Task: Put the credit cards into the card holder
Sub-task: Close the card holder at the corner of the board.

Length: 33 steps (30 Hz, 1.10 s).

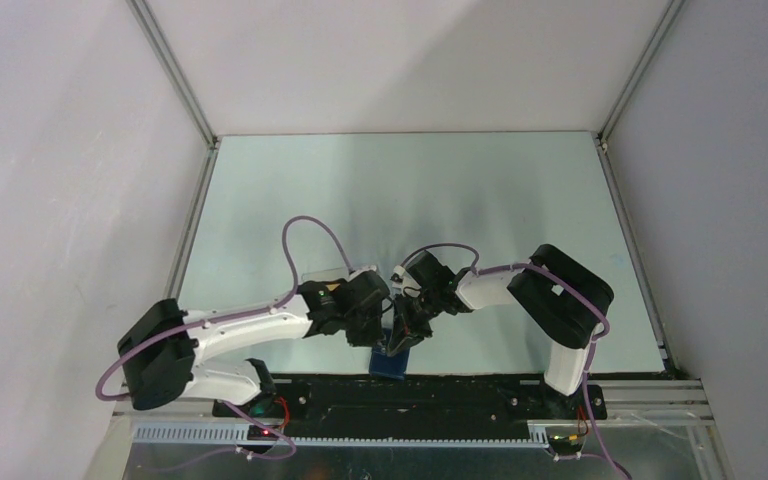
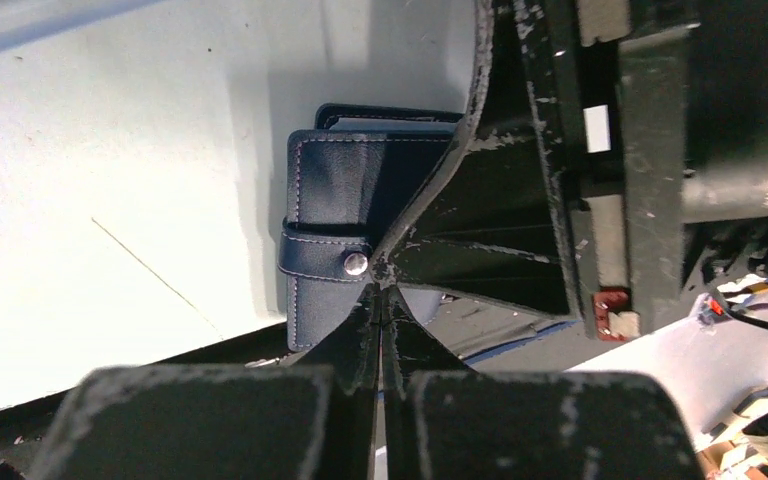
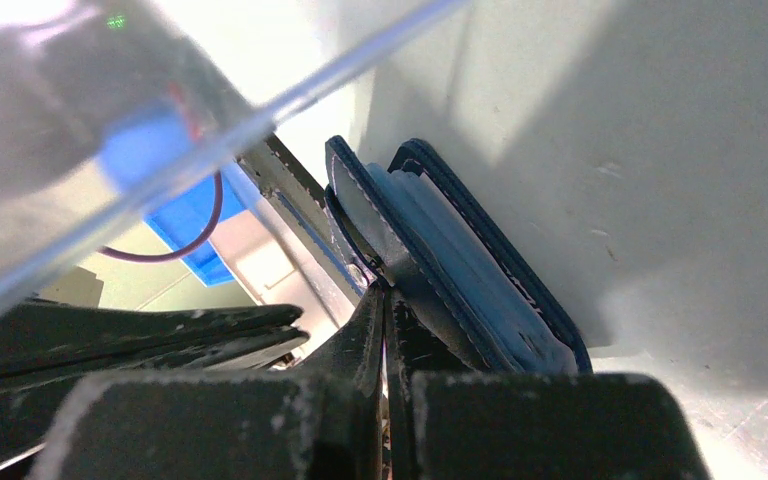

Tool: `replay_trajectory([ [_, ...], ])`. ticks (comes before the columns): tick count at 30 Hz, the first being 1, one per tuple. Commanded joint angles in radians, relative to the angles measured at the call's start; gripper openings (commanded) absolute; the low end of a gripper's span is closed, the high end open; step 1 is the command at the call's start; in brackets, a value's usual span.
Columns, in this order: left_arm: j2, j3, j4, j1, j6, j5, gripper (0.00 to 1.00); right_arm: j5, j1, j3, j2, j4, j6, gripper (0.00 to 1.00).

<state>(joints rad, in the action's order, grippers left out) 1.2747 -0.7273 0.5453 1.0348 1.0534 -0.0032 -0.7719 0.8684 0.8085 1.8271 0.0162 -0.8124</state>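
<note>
Holder (image 1: 388, 362) at mid near edge of surface, blue slots (image 3: 460, 270) peeking out. L jaws closed at snap tab (image 2: 325, 262), prob. steadying; R jaws closed at same tab, prob. to pop it open for cards. Pinch on tab unclear. No cards seen.

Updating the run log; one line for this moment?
wallet: near table edge | left hand: shut, at snap tab | right hand: shut, at tab | cards: not visible
</note>
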Motion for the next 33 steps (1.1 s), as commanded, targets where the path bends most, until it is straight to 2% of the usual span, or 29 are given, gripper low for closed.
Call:
replay_trajectory([
  [1, 0.043, -0.007, -0.001, 0.017, -0.019, 0.037, 0.0, 0.158, 0.024, -0.017, 0.063, 0.048, 0.03, 0.0],
  [28, 0.184, 0.015, -0.004, 0.034, 0.044, -0.043, 0.0, 0.155, 0.025, -0.017, 0.067, 0.052, 0.035, 0.0],
  [33, 0.166, 0.006, -0.031, 0.03, 0.018, -0.036, 0.0, 0.154, 0.025, -0.017, 0.069, 0.053, 0.035, 0.0],
])
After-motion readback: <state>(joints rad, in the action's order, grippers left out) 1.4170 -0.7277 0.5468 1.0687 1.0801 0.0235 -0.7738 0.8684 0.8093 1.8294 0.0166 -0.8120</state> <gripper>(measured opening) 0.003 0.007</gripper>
